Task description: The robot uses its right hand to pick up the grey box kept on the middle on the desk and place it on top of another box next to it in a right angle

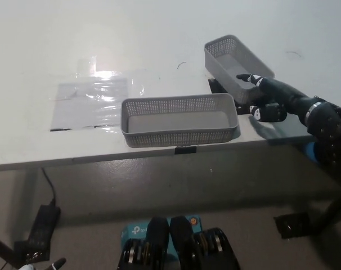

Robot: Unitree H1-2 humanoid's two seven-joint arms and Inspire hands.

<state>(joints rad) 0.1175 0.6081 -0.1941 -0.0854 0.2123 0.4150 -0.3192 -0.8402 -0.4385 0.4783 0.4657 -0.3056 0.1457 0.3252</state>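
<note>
A small grey mesh box [229,59] sits at the right of the white desk [159,34], skewed so its far end points up-left. My black right hand [266,97] comes in from the right and is open at the box's near end, one finger over the rim and the thumb below it. The box rests on the desk at that end. A longer grey mesh box [179,121] lies crosswise near the desk's front edge, just left of the hand. Only a white sliver of my left hand [25,268] shows at the bottom left edge.
A clear plastic sheet [92,101] is taped to the desk left of the long box. Black tape marks [216,85] show by the small box. On the floor lie a black power adapter [40,222] with cable and a blue carton [135,230].
</note>
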